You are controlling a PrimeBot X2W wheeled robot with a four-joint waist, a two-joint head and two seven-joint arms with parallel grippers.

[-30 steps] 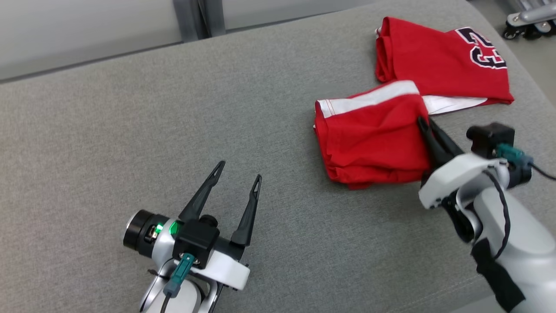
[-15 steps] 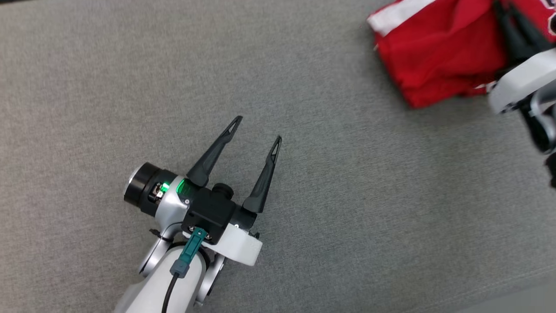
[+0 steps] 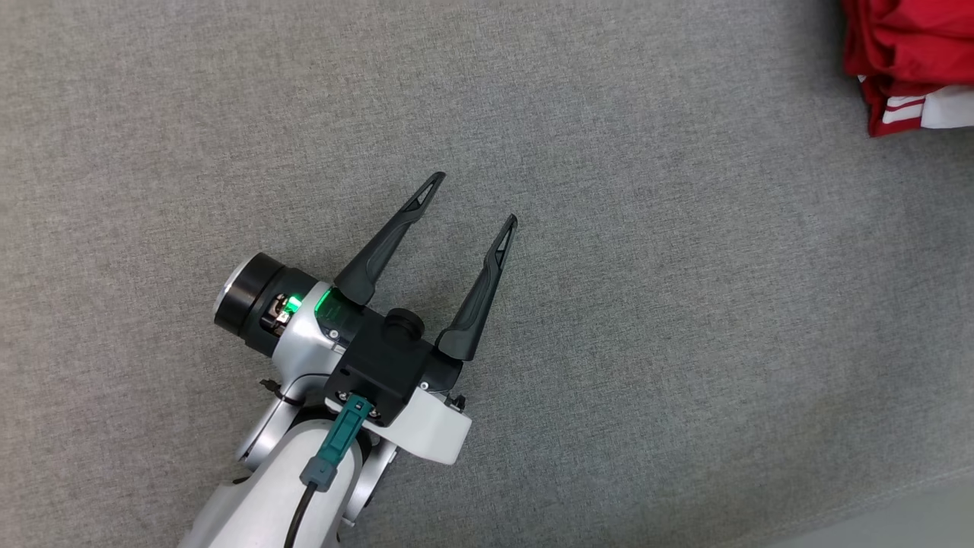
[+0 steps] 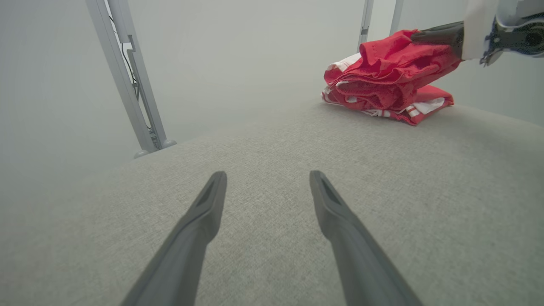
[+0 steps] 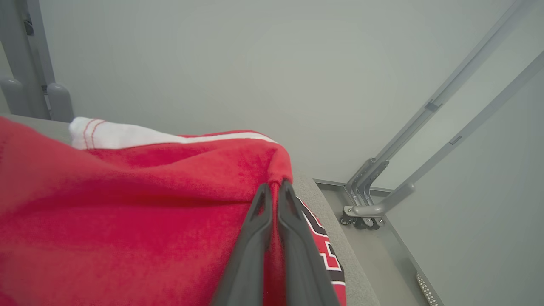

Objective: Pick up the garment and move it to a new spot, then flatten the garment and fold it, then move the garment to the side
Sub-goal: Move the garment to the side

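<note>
Right gripper (image 5: pixel 275 185) clamps a fold of the red, white-trimmed fabric garment (image 3: pixel 905 46) at the far right of the grey woven cushion surface (image 3: pixel 685 320).
The pinched fold stands raised above the bunched pile. The left gripper (image 3: pixel 474 199), fingers spread wide and empty, hangs over bare cushion at near left, well apart.

Light is even and diffuse, bright without glare. The left gripper (image 3: pixel 474 199) throws only a faint, soft shadow on the grey surface (image 3: pixel 685 342). Wrist views warp at their edges.
</note>
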